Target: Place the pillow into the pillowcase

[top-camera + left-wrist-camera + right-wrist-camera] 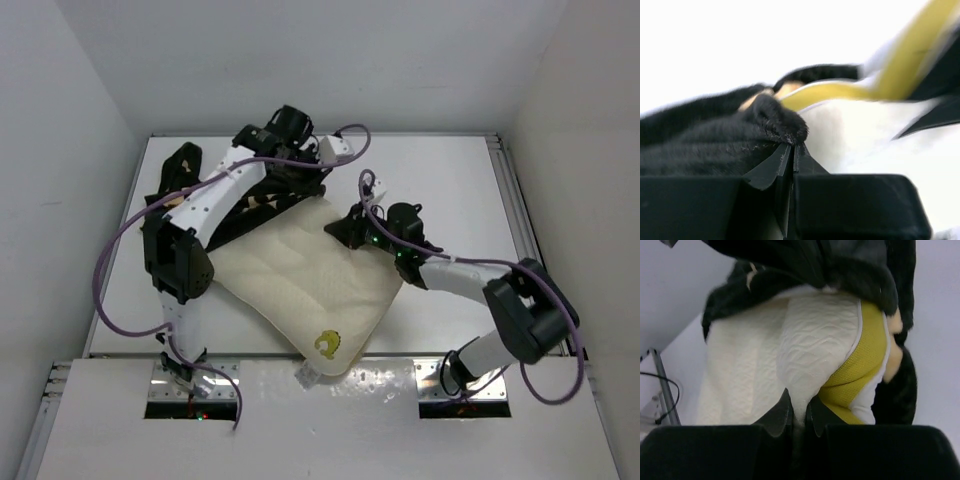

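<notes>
Pillow (300, 290) lies diagonal on the table (450, 180), its far end tucked into the pillowcase (255, 205) mouth and most of it bare.

Left end effector (792, 148): pinched tight on pillowcase hem, at pillow's far-left side.

Right end effector (800, 412): clamped on a fold of pillow cover at its far-right corner, beside the yellow band (860, 360).

Judged step: draw hem along the pillow's length, kept taut, while right feeds.

Bare table right of pillow; walls (90, 150) close on the left.
</notes>
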You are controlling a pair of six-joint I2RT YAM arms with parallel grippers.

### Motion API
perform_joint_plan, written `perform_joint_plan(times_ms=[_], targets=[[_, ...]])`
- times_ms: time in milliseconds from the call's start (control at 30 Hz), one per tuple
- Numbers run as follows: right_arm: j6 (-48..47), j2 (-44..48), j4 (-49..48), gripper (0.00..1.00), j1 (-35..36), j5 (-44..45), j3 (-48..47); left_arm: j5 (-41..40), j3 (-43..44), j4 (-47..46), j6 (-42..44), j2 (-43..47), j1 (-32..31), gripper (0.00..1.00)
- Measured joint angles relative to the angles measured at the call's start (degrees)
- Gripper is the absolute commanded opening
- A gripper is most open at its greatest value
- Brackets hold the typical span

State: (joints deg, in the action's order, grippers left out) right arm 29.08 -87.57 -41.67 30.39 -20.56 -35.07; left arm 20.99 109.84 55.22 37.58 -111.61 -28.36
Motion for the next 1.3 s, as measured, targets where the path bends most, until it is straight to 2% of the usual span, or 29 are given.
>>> perform_joint_plan(times_ms=[133, 267, 533, 833, 933, 1033, 1233, 1267, 1300], targets=[[-2.4, 6.47, -3.96, 0.0, 2.03, 8.13, -0.83, 8.24, 12.35, 8.09, 4.61, 1.09, -1.31, 0.0], [-3.91, 10.4, -8.94, 0.0, 1.53, 15.78, -0.83, 13.46, 14.82, 10.71, 8.68, 4.87, -1.31, 0.0], [-4.92, 11.76, -12.31, 0.0, 2.6, 20.61, -0.52, 16.15, 12.76, 8.46, 9.42, 6.64, -1.29, 0.0], [-3.41, 10.64, -14.47, 0.0, 8.52, 21.2, 2.1, 15.56, 11.93, 1.57, -2.43, 5.64, 1.86, 0.0], [-1.66, 9.51, -15.37, 0.0, 8.44, 23.26, 2.23, 17.51, 11.82, 4.66, 1.49, 4.11, 0.85, 0.0], [2.25, 7.21, -15.69, 0.0, 6.36, 25.75, 2.25, 17.49, 8.41, 7.41, 7.98, 3.8, -2.73, 0.0], [13.57, 3.41, -8.81, 0.0, 1.05, 35.91, 2.82, 19.26, 3.72, 11.41, 14.93, 3.48, -5.05, 0.0], [15.67, 3.41, -7.23, 0.0, 0.28, 37.59, 2.93, 19.96, 3.34, 11.72, 15.23, 3.48, -4.87, 0.08], [17.75, 3.41, -6.25, 0.0, -0.28, 38.71, 3.28, 20.59, 3.02, 11.58, 15.5, 3.48, -4.68, 0.51]])
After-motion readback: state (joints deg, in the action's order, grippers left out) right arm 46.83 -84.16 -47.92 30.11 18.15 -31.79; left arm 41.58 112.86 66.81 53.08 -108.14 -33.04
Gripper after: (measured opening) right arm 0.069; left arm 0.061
